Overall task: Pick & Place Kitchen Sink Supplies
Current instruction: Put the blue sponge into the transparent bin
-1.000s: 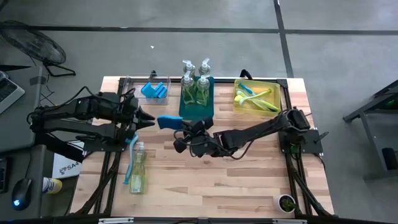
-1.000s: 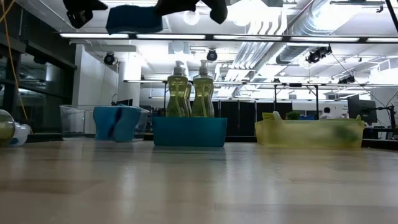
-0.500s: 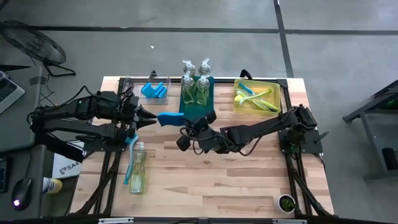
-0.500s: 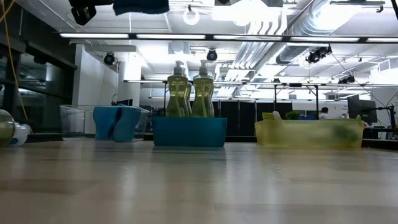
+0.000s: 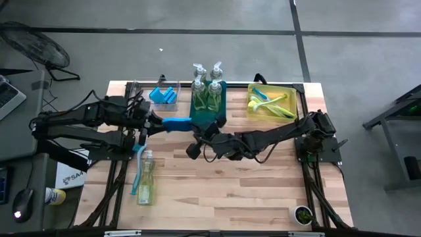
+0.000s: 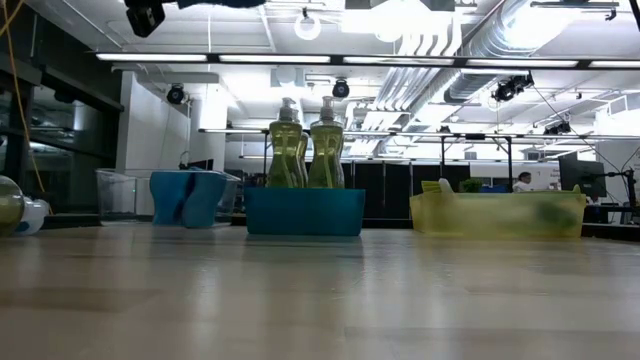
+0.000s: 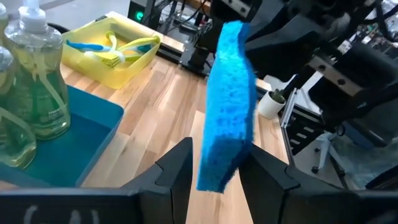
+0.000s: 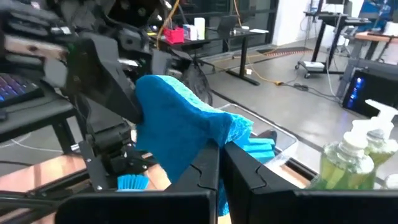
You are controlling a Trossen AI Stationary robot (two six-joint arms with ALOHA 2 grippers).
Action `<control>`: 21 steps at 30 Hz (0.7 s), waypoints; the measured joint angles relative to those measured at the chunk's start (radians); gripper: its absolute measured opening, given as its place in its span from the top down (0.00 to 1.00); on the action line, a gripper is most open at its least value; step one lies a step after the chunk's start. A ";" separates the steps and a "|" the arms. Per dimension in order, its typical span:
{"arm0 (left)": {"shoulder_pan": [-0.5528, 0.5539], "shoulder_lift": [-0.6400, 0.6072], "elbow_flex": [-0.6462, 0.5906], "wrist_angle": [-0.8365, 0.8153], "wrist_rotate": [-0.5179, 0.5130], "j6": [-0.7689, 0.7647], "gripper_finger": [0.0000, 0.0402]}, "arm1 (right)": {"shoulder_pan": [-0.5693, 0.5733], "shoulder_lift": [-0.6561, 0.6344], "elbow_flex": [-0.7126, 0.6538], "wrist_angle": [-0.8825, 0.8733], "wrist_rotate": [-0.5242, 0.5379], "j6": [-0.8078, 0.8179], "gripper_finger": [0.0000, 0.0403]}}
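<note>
While the right claw [image 7: 214, 180] grips the blue sponge [image 7: 229, 106] above the worktop [image 5: 250, 191], at 9 o'clock of the teal bin [image 5: 209, 117], the left claw [image 8: 221, 168] sits partly open beside it. Sponge likely light, soft, compressible; best pinched across its flat faces.

We see a grey concrete floor [image 5: 197, 52] crossed by dark seams around the wooden table [image 5: 250, 191]. A fan [image 5: 36, 46] stands at the left. Across the table we view ceiling strip lights [image 6: 400, 62], silver ducts [image 6: 490, 40], and desks [image 8: 339, 37] on the far floor.
</note>
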 joint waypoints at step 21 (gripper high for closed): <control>0.000 0.031 0.000 0.034 -0.011 0.014 0.98 | -0.020 0.000 0.000 0.013 -0.028 -0.038 1.00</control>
